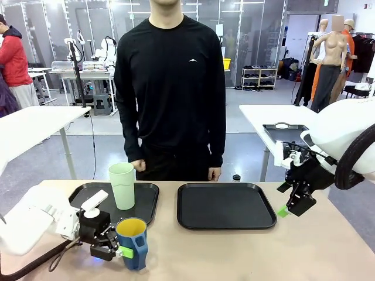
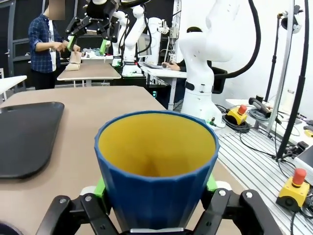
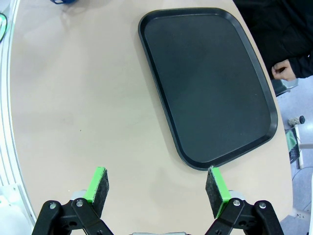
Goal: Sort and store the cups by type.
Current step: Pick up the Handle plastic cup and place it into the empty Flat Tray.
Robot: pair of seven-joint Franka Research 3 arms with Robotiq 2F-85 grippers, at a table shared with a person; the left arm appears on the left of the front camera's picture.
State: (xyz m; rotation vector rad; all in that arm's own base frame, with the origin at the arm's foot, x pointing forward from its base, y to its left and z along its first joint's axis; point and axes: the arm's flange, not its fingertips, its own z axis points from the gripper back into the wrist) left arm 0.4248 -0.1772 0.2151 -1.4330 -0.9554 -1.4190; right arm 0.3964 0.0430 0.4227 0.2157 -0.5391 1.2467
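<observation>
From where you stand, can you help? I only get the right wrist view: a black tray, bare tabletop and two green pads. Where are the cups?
Observer: The green tumbler stands upright on another black tray, the left tray.
Operator: And the other cup?
Observer: The blue mug, yellow inside, sits on the table in front of that tray, with the left gripper shut on it.
Operator: Is my tray holding anything?
Observer: No, the right tray is bare, and the right gripper hangs open beside its right edge.
</observation>
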